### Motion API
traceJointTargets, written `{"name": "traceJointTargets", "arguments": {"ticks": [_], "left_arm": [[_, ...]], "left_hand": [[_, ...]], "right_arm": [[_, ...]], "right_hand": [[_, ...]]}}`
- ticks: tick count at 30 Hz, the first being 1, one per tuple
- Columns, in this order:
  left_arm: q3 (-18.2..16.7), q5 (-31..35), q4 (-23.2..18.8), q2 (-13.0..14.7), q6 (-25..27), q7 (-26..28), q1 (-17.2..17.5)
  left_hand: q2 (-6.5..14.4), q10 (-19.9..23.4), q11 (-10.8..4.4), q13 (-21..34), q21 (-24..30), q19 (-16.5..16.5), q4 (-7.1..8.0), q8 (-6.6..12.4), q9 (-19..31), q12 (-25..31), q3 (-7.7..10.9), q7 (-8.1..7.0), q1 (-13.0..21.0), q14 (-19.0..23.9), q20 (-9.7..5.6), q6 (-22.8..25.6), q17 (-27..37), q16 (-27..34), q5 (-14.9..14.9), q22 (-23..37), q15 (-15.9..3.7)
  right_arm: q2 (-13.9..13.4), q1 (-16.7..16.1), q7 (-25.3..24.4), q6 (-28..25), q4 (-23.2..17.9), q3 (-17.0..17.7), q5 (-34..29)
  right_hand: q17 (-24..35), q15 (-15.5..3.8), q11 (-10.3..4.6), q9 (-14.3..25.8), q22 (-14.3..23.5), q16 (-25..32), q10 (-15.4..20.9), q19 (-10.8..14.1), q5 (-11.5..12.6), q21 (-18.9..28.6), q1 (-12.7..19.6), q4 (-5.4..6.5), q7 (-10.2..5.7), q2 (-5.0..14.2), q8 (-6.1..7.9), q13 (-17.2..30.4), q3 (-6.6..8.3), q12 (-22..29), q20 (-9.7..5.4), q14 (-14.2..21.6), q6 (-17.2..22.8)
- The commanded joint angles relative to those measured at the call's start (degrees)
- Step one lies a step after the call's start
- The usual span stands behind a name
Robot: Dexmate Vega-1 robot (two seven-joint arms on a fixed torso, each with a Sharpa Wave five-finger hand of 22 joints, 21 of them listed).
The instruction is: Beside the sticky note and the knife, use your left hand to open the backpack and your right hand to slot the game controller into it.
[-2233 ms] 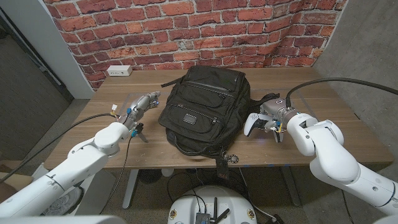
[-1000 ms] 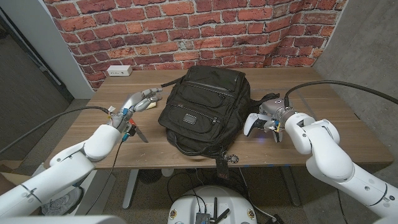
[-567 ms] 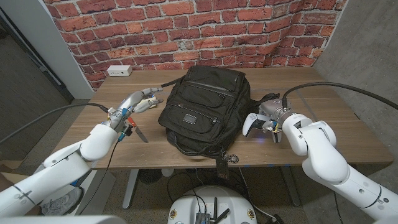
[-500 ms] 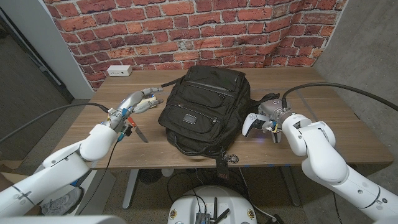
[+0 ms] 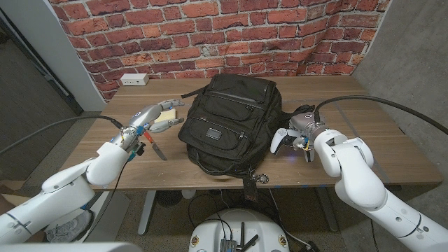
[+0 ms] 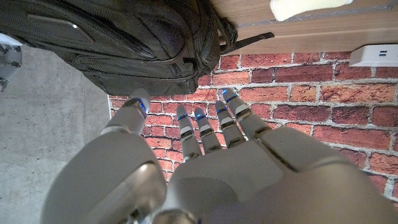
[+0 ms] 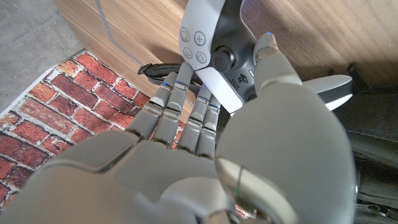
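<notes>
The black backpack [image 5: 227, 122] lies zipped shut in the middle of the table; its side shows in the left wrist view [image 6: 124, 37]. My left hand [image 5: 150, 115] hovers left of it with fingers spread and nothing in them, above the yellow sticky note [image 5: 166, 120] [image 6: 305, 7]. The knife [image 5: 155, 148] lies just in front of that hand. Right of the backpack, my right hand [image 5: 302, 126] holds the white game controller [image 5: 281, 140] [image 7: 214, 50], the thumb on its face and the fingers [image 7: 177, 93] curled around its far side.
A white power outlet block [image 5: 134, 79] [image 6: 373, 56] sits at the table's back left. A black strap [image 5: 302, 110] lies behind my right hand. A small tag [image 5: 255, 180] hangs from the backpack over the front edge. A brick wall stands behind the table.
My left hand has closed a little and risen slightly over the sticky note while its arm swung outward. My right hand has edged the controller a little toward the backpack.
</notes>
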Motion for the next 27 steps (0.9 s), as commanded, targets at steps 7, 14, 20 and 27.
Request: {"name": "traceJointTargets", "arguments": {"ticks": [7,14,20,27], "left_arm": [[1.5,19.6,0.0,1.7,-0.7,5.0,-0.5],[2.0,23.2,-0.1,2.8,-1.3,6.9,-0.2],[1.2,25.9,-0.9,3.3,-0.2,8.2,1.4],[-1.4,29.2,-2.5,4.1,1.2,8.8,4.5]], "left_hand": [[-0.8,0.4,-0.80,0.2,0.0,0.6,0.20,0.11,0.2,0.1,-0.96,-0.66,2.4,-0.2,-7.34,0.5,0.1,-0.1,0.1,0.2,-9.62],[-1.3,1.0,-1.44,0.2,0.1,1.1,0.29,0.24,0.3,0.2,-1.52,-0.97,3.5,-0.2,-7.81,0.9,0.1,-0.1,0.1,0.2,-9.81],[-1.6,2.8,-2.08,0.1,0.3,2.1,0.49,0.78,0.3,0.5,-2.50,-1.40,5.5,0.6,-8.17,2.6,0.2,0.1,0.2,0.2,-9.95],[-1.8,3.1,-2.20,0.1,0.3,2.4,0.53,0.82,0.3,0.4,-3.09,-1.64,6.4,0.9,-8.25,3.0,0.2,0.1,0.2,0.2,-10.02]], "right_arm": [[1.8,-1.3,1.1,3.0,0.0,1.7,-2.1],[2.3,-2.7,1.0,2.7,-0.1,2.7,-3.1],[3.4,-3.9,0.2,2.3,0.1,2.9,-4.1],[4.2,-4.9,-0.1,2.3,0.0,3.4,-5.0]], "right_hand": [[2.9,-14.14,-5.50,0.1,0.3,0.1,6.2,0.7,0.5,0.1,7.0,0.04,-3.20,6.55,0.36,0.3,-0.16,-0.2,-7.81,5.1,3.6],[3.0,-14.15,-5.52,0.1,0.3,0.0,6.4,0.8,0.5,0.1,7.3,-0.01,-3.36,6.58,0.46,0.4,-0.21,-0.2,-7.88,5.2,3.9],[3.1,-14.00,-5.49,0.1,0.3,0.0,6.6,0.9,0.5,0.1,7.2,0.16,-3.36,6.60,0.50,0.4,-0.36,-0.3,-7.94,5.4,4.1],[3.1,-13.98,-5.51,0.1,0.3,-0.2,6.8,1.0,0.5,0.2,7.2,0.30,-3.33,6.63,0.51,0.5,-0.49,-0.3,-7.96,5.5,4.1]]}}
